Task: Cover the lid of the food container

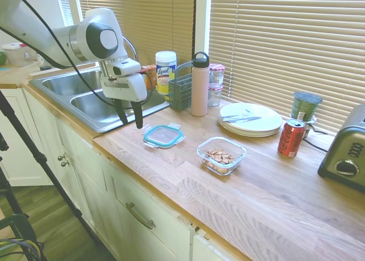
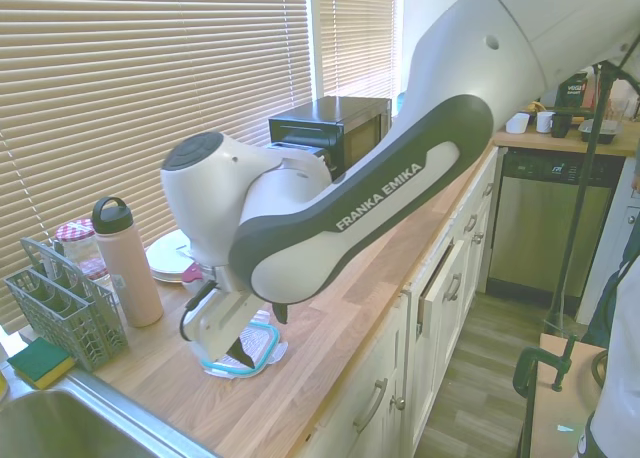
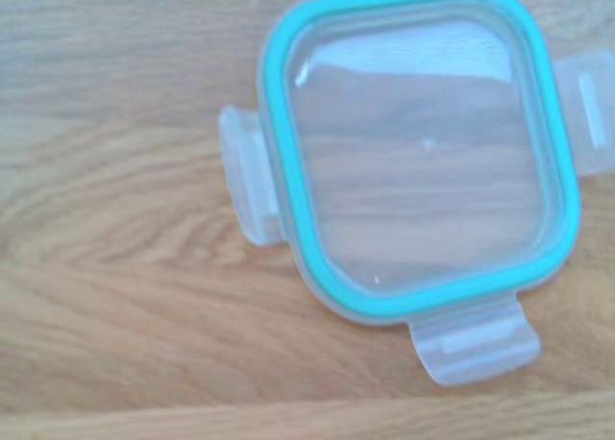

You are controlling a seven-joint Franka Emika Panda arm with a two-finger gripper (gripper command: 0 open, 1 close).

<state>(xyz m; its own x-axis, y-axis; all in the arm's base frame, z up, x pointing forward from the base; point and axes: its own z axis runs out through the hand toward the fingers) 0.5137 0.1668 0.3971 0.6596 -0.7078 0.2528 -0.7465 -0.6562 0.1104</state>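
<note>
Wooden counter (image 1: 274, 204): pincer (image 1: 130, 123) (fingers apart) hovers beside lid (image 1: 163, 135); food container (image 1: 221, 155) uncovered.

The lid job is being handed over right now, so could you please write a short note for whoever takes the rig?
Gripper: open and empty, fingers pointing down, hovering above the counter's sink-side end, just beside the lid.
Lid: flat on the counter, not gripped; it fills the wrist view.
Food container: uncovered, nuts inside, standing on the counter apart from the lid, on the side away from the sink.
Done: gripper brought near the lid.
Left: grasp the lid, carry it over, set it on the container.
</note>
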